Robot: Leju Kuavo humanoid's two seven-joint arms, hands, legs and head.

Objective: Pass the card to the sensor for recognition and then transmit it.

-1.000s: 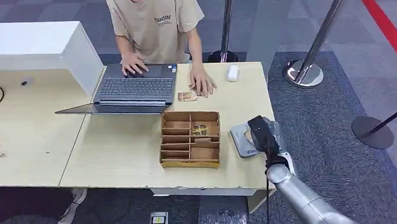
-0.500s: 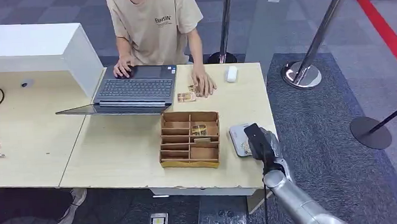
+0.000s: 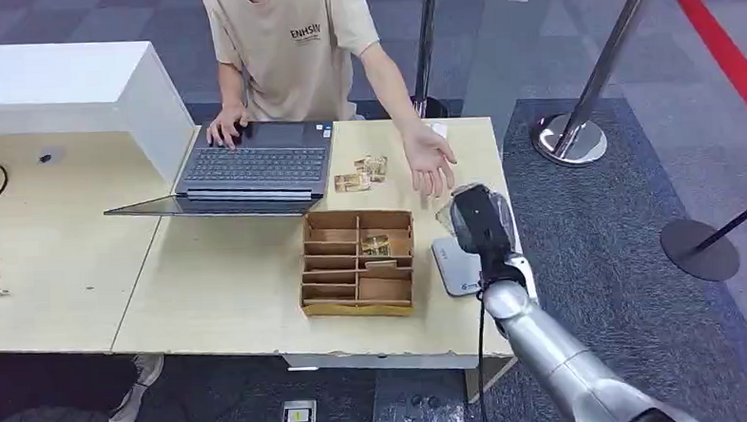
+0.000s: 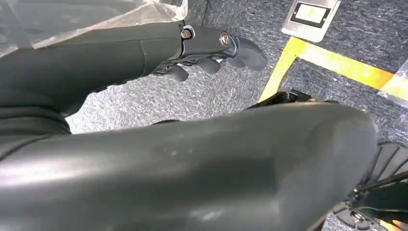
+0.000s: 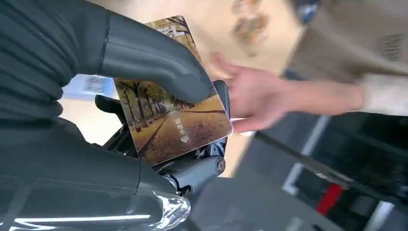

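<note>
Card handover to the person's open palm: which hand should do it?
Right. The right hand already pinches the card and is raised beside the person's open hand. The left hand hangs over the floor, holding nothing.

Head view evenly bright, soft shadows; my right wrist view motion-blurred on person's hand (image 5: 250, 98), card (image 5: 173, 113) sharp.

Open laptop (image 3: 254, 169) beside wooden divided box (image 3: 358, 261) on pale table (image 3: 211, 285).
</note>
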